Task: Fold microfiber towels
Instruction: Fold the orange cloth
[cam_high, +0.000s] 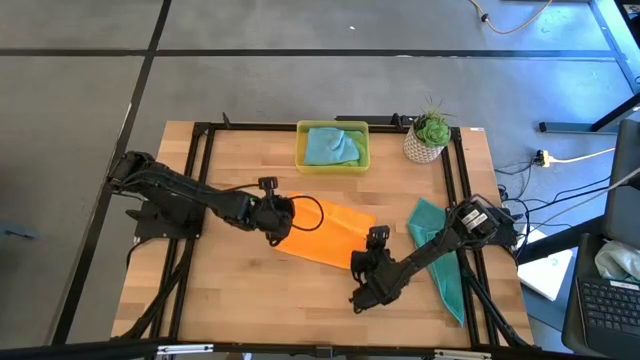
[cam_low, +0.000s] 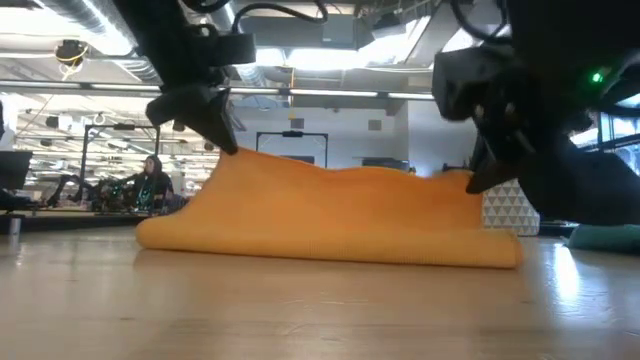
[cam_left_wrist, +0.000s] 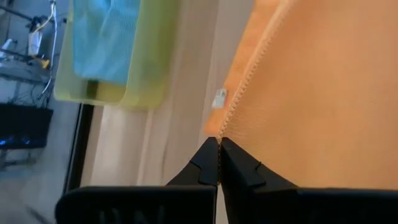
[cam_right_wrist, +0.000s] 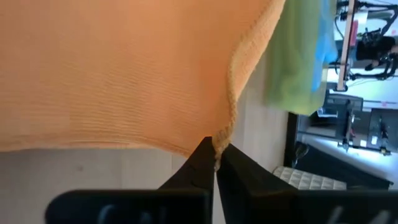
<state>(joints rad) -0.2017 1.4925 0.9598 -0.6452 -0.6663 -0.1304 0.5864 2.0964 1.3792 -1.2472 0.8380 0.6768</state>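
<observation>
I'm mid-fold on the orange towel (cam_high: 325, 235) at the worktop's (cam_high: 250, 300) centre, left hand (cam_left_wrist: 219, 142) and right hand (cam_right_wrist: 216, 149) each clenched on a corner; next I judge both must carry across evenly.

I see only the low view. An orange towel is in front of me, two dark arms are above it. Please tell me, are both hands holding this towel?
Observer: Yes. The left hand is shut on one corner of the orange towel, at its stitched edge.
Operator: And the right one?
Observer: The right hand is shut on another corner of the same towel.
Operator: Are there other towels on the table? I cannot see behind the orange one.
Observer: A light blue towel lies inside a yellow tray at the far edge of the table.
Operator: Anything near the right arm?
Observer: A teal towel lies spread under the right arm, near the table's right edge.
</observation>
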